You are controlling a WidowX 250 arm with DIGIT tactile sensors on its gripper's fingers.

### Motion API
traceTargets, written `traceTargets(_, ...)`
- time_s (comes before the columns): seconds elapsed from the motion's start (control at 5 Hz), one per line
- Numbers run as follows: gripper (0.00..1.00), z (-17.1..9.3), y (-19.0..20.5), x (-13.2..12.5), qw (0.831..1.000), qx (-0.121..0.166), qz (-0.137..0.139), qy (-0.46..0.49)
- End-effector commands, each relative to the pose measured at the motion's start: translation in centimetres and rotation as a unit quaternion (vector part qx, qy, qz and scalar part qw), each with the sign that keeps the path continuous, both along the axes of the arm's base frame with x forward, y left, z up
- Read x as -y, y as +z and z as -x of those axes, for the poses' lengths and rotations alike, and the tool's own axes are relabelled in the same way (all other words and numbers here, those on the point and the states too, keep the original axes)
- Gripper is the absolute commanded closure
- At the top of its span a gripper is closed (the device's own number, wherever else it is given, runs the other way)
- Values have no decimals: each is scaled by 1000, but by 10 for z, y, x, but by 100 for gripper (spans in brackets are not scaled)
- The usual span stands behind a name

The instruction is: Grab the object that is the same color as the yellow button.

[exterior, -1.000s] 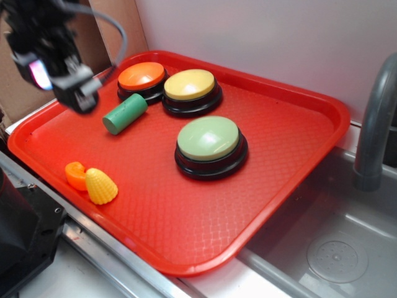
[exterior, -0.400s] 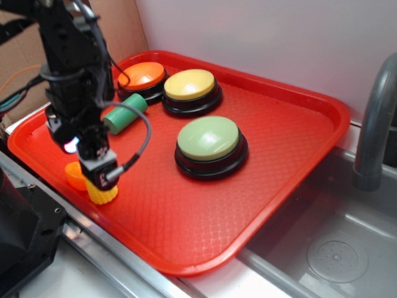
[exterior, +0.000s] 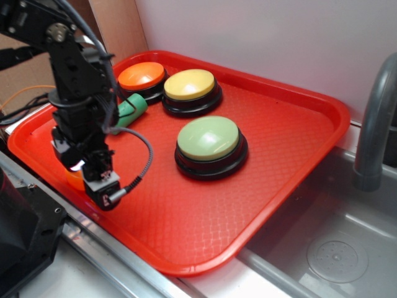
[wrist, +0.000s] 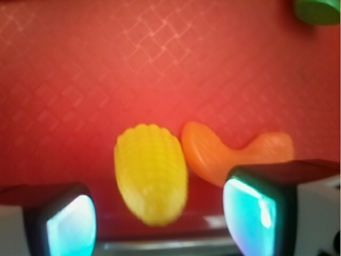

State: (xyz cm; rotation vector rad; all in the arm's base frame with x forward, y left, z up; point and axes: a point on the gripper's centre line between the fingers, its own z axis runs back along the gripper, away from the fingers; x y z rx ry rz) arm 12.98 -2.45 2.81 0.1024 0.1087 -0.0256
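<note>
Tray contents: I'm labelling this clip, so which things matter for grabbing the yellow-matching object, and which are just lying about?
Belongs to the job:
- toy corn cob, between the open fingers
- yellow button, the colour reference
- gripper

Just lying about:
- orange button
- green button
- green cylinder
- orange curved piece, touching the corn
- red tray

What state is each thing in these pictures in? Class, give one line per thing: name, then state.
End effector: open, pads either side of the corn, not closed on it.
Toy corn: lying flat on the tray, ungrasped.
Orange curved piece: lying beside the corn, close or touching.
Green cylinder: lying on its side.
Yellow button: upright, untouched.
Orange button: upright, untouched.
Green button: upright, untouched.
Red tray: flat beside the sink.
</note>
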Motion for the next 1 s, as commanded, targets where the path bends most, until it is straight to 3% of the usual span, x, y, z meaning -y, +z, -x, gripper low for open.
traceTargets(0.0, 100, -3, -10, 3, 1000, 1, -5, -12)
traceTargets(0.2, 100, 0, -3, 2, 1000, 3, -1, -13)
traceTargets(0.4, 100, -2, 14, -2, 1000, 13, 23, 6)
traceTargets(0.8, 100, -26, 84, 4, 996, 21, 77, 46)
